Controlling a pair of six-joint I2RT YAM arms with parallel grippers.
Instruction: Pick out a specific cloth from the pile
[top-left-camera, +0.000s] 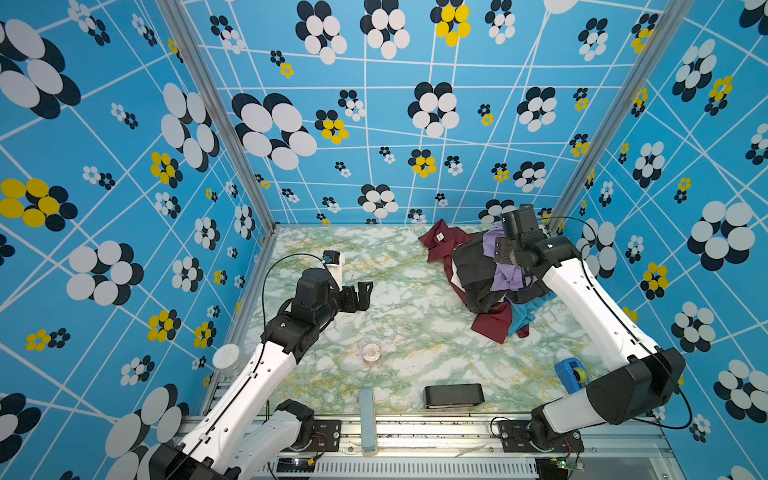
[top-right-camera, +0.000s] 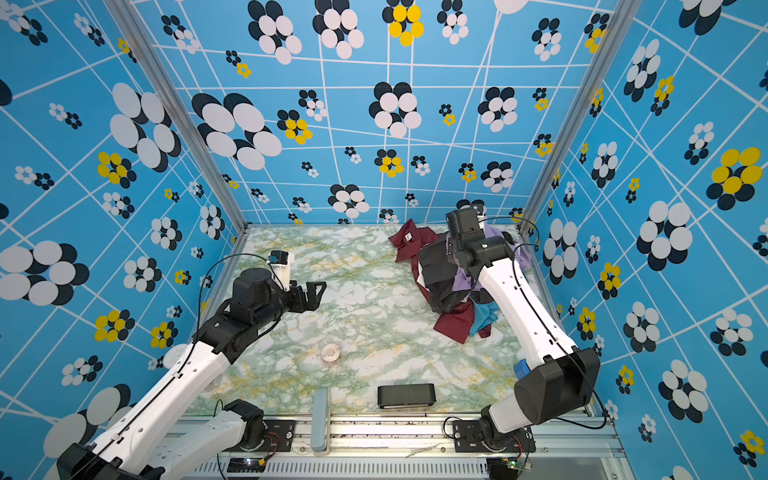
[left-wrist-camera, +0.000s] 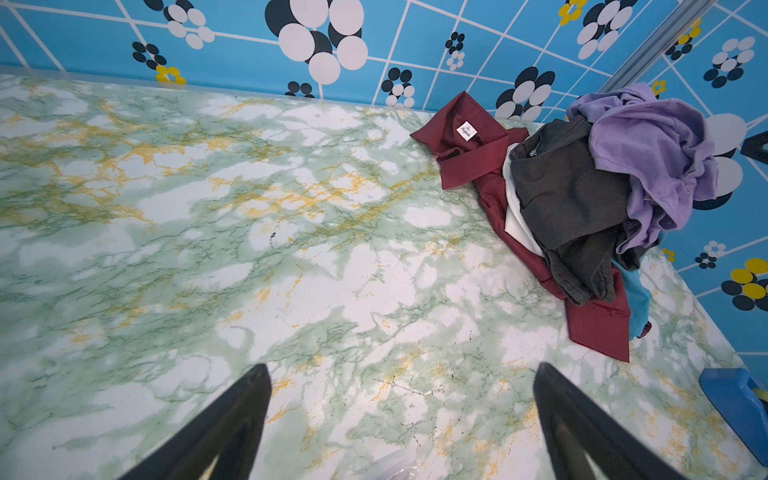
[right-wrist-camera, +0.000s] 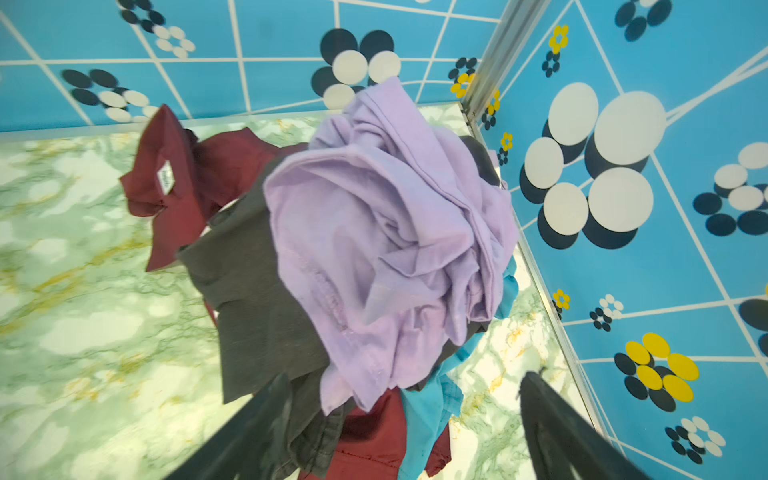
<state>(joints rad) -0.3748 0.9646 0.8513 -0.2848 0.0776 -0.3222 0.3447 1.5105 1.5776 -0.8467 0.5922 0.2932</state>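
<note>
The cloth (right-wrist-camera: 257, 316) lies in the pile (top-left-camera: 494, 322), not yet picked; the right gripper (right-wrist-camera: 405, 376) hovers above, spread and empty.

- Table (top-left-camera: 407, 266) centre bare: open run up to pile (top-left-camera: 486, 291).
- Corner post (right-wrist-camera: 496, 58) stands close behind pile; tight there.
- Lavender garment (right-wrist-camera: 395, 232) drapes over cloth (right-wrist-camera: 249, 299); cloth's table-side flank uncovered.

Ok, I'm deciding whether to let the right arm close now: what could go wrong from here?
The lavender garment lies on top of the charcoal cloth, under the open right gripper; closing here may catch lavender instead. The charcoal cloth also overlaps the maroon shirt and a white piece, so pulling it may drag those along.
</note>
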